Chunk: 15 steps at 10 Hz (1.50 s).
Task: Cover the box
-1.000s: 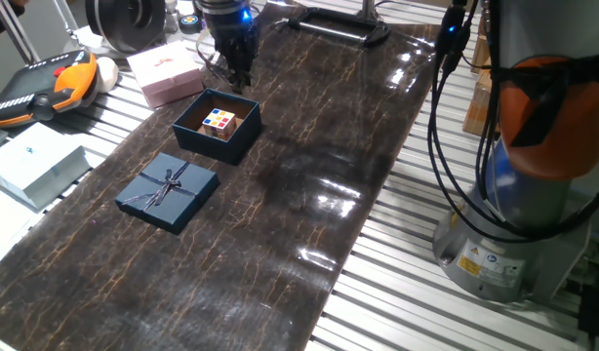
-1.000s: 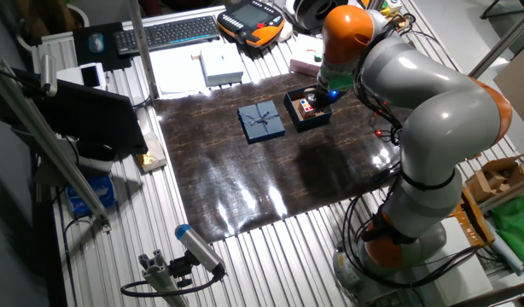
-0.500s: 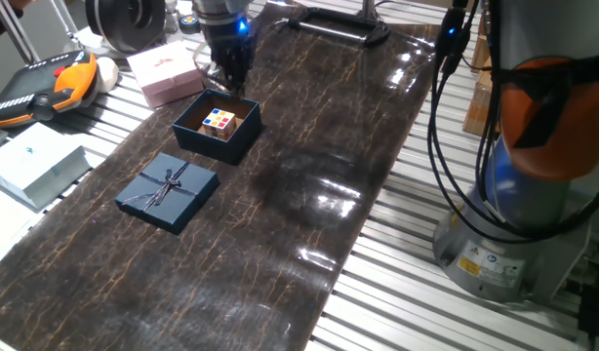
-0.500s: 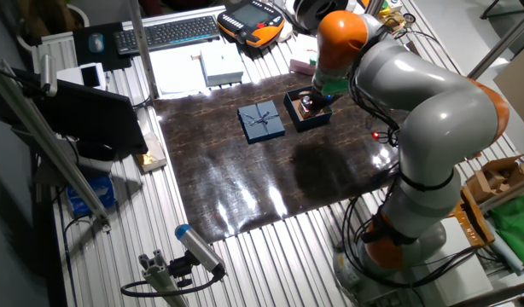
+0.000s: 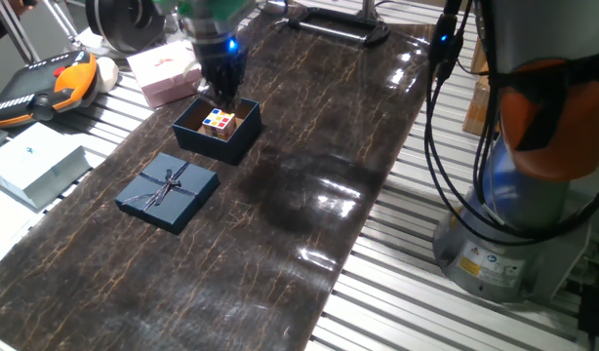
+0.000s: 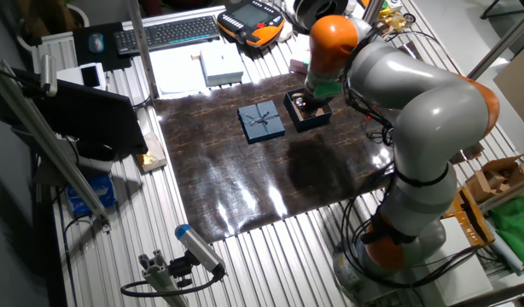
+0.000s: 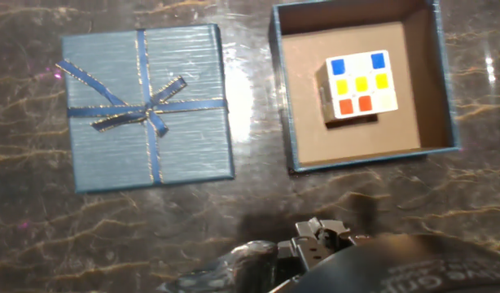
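Observation:
The open navy box (image 5: 219, 142) stands on the dark mat with a colourful puzzle cube (image 5: 219, 120) inside. It also shows in the other fixed view (image 6: 312, 122) and the hand view (image 7: 282, 98), where the cube (image 7: 357, 84) lies at the upper right. The flat navy lid with a ribbon bow (image 5: 168, 190) lies beside the box, apart from it, and also shows in the other fixed view (image 6: 261, 121) and the hand view (image 7: 148, 110). My gripper (image 5: 224, 95) hangs over the box's far part and holds nothing I can see. Its fingertips are not clear in any view.
A pale pink box (image 5: 166, 73) sits just behind the navy box. A white box (image 5: 34, 161) and an orange teach pendant (image 5: 41, 86) lie at the left. The arm's base (image 5: 514, 214) stands off the mat at the right. A keyboard (image 6: 168, 32) lies beyond the mat.
My gripper has moved from behind the box's far edge to over the box, shifting toward the lid's side. The box, cube and lid have not moved.

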### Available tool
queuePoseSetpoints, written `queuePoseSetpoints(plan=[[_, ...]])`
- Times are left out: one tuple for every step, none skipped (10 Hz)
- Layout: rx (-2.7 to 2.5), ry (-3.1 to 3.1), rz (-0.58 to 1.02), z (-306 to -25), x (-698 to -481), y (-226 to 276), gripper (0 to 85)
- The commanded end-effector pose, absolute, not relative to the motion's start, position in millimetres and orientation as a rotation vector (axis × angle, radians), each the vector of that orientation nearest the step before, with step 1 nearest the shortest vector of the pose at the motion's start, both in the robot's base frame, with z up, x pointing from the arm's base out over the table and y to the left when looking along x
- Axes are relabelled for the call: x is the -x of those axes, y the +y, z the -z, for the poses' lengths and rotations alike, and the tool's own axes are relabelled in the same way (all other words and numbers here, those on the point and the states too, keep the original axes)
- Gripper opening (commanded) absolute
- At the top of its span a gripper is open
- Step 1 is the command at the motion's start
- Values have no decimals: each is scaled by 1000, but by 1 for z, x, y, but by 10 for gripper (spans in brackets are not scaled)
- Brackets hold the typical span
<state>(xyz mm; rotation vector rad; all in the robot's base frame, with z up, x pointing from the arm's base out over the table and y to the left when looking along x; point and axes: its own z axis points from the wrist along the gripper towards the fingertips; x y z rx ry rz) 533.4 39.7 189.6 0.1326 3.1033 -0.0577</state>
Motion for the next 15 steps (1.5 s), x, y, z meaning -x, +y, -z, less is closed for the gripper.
queuePoseSetpoints(plan=[[-135, 3089, 72, -185, -533, 45, 7], [-127, 3087, 99, -181, -533, 52, 7], [-96, 3092, 140, -179, -534, 58, 7], [-77, 3091, 169, -176, -535, 62, 7], [-69, 3091, 179, -170, -538, 64, 7], [-83, 3085, 178, -165, -539, 67, 7], [-109, 3085, 180, -160, -540, 71, 7], [-117, 3089, 163, -156, -542, 72, 7], [-117, 3089, 137, -150, -545, 74, 7], [-110, 3085, 134, -147, -548, 77, 7], [-98, 3087, 113, -146, -550, 78, 7], [-92, 3091, 81, -144, -551, 82, 7], [-86, 3098, 74, -143, -551, 88, 7], [-81, 3106, 70, -143, -551, 93, 7], [-77, 3109, 61, -143, -550, 96, 7]])
